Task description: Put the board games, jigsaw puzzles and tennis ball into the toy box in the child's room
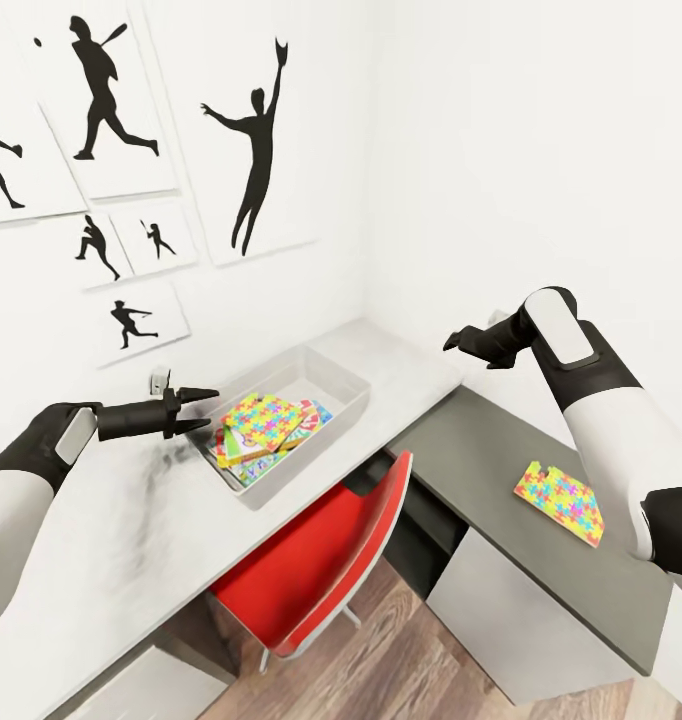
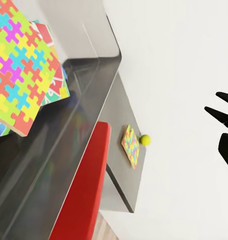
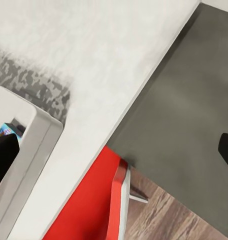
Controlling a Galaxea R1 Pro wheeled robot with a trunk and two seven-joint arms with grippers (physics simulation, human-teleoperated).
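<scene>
One jigsaw puzzle (image 1: 559, 502) still outside the toy box (image 1: 333, 366)
Both grippers, left (image 1: 203, 408) and right (image 1: 457, 340), spread and empty; a shallow pinch might slide it off the table (image 1: 481, 440)

Left arm extended forward, left gripper (image 1: 203, 410) level, fingers parted and empty. Right arm raised, elbow bent, right gripper (image 1: 455, 340) pointing left, fingers parted.

L-shaped table (image 1: 101, 520): pale grey top on the left carries the toy box (image 1: 346, 385), its near end at the table edge. Lower dark grey section (image 1: 481, 440) on the right carries one jigsaw puzzle (image 1: 559, 502), with a tennis ball (image 2: 145, 140) just beside it.
</scene>
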